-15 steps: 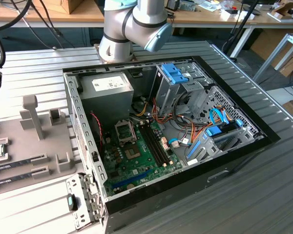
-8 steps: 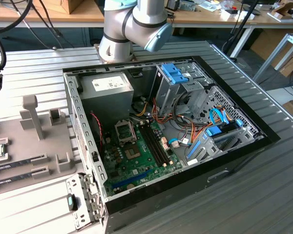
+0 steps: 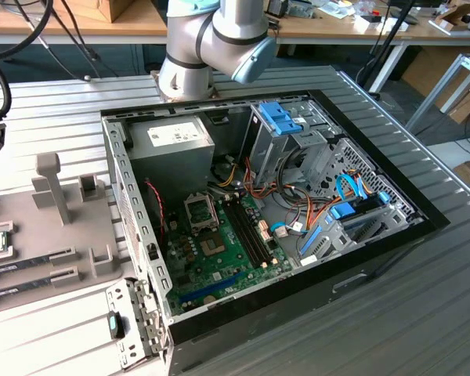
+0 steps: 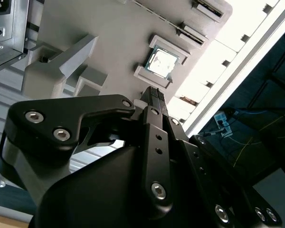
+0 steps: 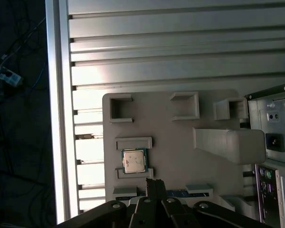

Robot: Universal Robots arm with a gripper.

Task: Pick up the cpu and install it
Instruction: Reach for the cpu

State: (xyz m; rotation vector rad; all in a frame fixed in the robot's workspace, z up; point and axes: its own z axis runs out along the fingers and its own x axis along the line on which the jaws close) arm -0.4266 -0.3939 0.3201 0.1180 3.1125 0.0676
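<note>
Gripper (image 5: 155, 182) body, black w/ bolt heads, sits closest to the lens in both wrist views. Its two fingers (image 4: 154, 97) are pressed together w/ nothing between them. Tips hang over the grey tray (image 5: 180, 142), just beside the cpu (image 5: 134, 160); no contact w/ it is visible. Cpu lies flat, silver top up, green rim showing, seated between two raised lips of the tray. Second wrist view has the cpu (image 4: 162, 63) just beyond the fingertips.

Exterior view: tray sits at the exterior view's left on the slatted metal table (image 3: 423, 313), outside the open PC case (image 3: 117, 180). Two memory sticks (image 3: 23, 263) lie in slots on the tray's near part. Inside the case is the green motherboard (image 3: 219, 251), w/ its socket (image 3: 200, 210) just near of the power supply (image 3: 180, 141) and well apart from the cpu. Arm (image 3: 211, 39) stands at the far side of the case.
</note>
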